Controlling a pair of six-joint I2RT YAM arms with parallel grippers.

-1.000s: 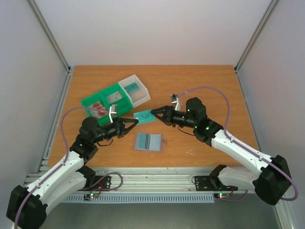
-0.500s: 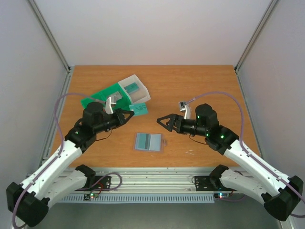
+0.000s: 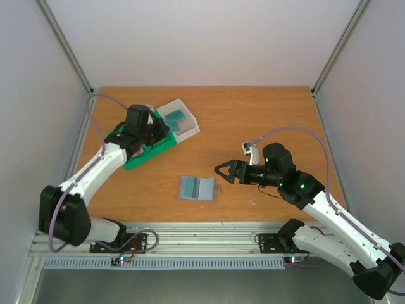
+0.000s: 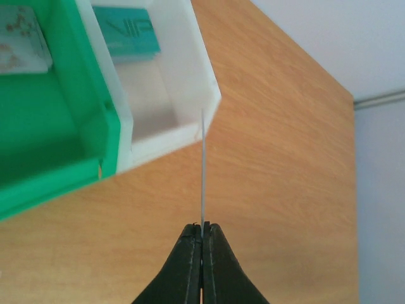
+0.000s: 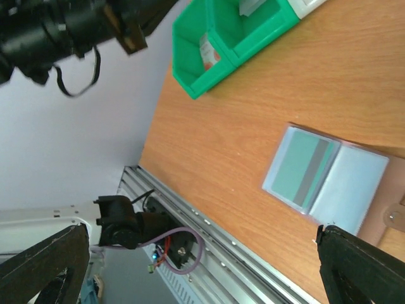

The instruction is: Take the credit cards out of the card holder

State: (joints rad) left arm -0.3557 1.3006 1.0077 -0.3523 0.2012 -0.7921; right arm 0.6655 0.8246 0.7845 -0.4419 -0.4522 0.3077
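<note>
While left fingers pinch a thin card, right fingers gape near the blue-grey card holder.

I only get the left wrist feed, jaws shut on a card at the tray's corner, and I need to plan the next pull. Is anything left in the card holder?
Observer: Yes. The card holder lies open on the table, and a greenish card with a grey stripe shows in one panel.
Operator: Is the right arm on it?
Observer: No. The right gripper hovers beside the holder, jaws wide open and empty.
Operator: Any cards at the tray's far green end, past my frame?
Observer: One pale card with red on it sits in a green compartment of the tray.
</note>
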